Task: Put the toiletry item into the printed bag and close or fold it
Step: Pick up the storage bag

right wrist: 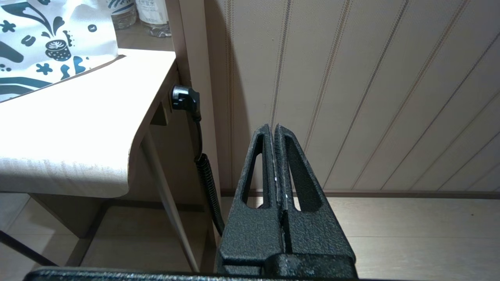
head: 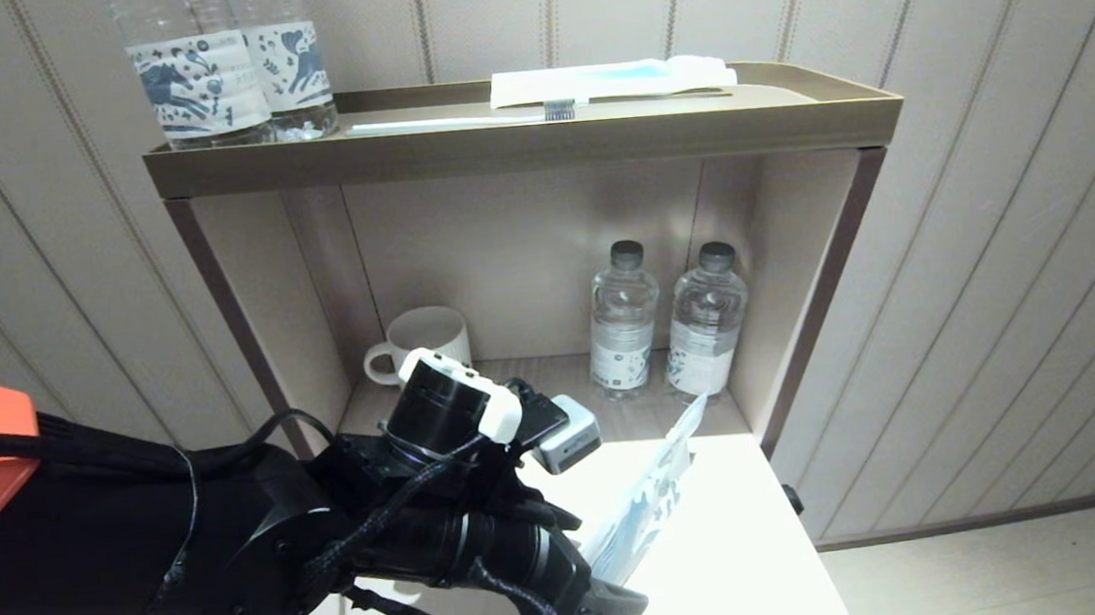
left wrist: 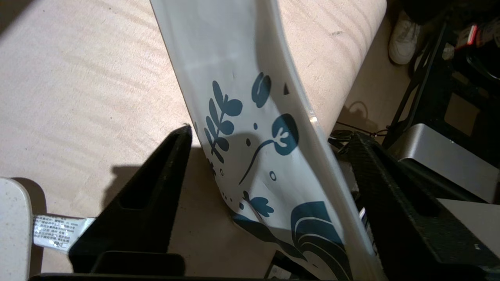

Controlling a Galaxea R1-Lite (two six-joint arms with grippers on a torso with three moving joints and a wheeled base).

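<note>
The printed bag (head: 646, 505), white with dark blue motifs, stands tilted on edge over the pale table (head: 752, 546). In the left wrist view the bag (left wrist: 250, 117) runs up between the two black fingers. My left gripper (left wrist: 271, 132) is open and straddles it. One fingertip (left wrist: 183, 134) sits close to the bag's near edge, and a gap shows at the other tip. In the head view the left gripper (head: 619, 590) is low at the table's front. A corner of the bag (right wrist: 47, 47) shows in the right wrist view. The toiletry item is in view. My right gripper (right wrist: 274, 127) is shut and empty, low beside the table, facing the wall.
A toothbrush (head: 464, 120), a wrapped packet (head: 608, 80) and two labelled water bottles (head: 226, 69) sit on the shelf top. The niche below holds a mug (head: 423, 342) and two small bottles (head: 667, 332). A plug and cable (right wrist: 185, 99) hang under the table's right edge.
</note>
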